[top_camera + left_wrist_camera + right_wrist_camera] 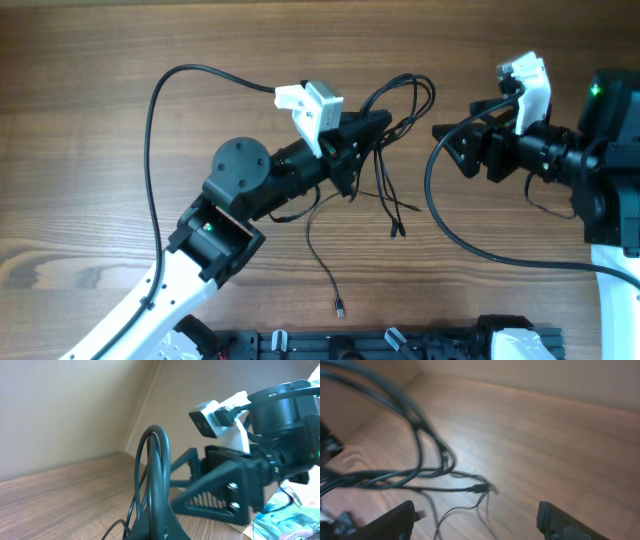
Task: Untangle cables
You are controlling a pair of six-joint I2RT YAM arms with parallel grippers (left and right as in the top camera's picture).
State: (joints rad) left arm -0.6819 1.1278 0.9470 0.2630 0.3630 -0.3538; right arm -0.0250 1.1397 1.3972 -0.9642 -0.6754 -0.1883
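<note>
The cables (392,150) are thin black wires bunched near the table's middle, with a loop rising at the top and several plug tips hanging down to the wood. My left gripper (378,124) is shut on the bundle and holds the loop up; the loop (152,475) stands upright in the left wrist view above the closed fingers (159,530). One long strand ends in a plug (340,312) near the front. My right gripper (450,145) is open and empty, just right of the cables, which show blurred ahead of its spread fingers (475,520) in the right wrist view (420,460).
A thicker black arm cable (152,110) arcs over the left of the table, and another (470,245) loops below the right arm. A black rail (380,343) runs along the front edge. The right arm (240,480) shows in the right part of the left wrist view.
</note>
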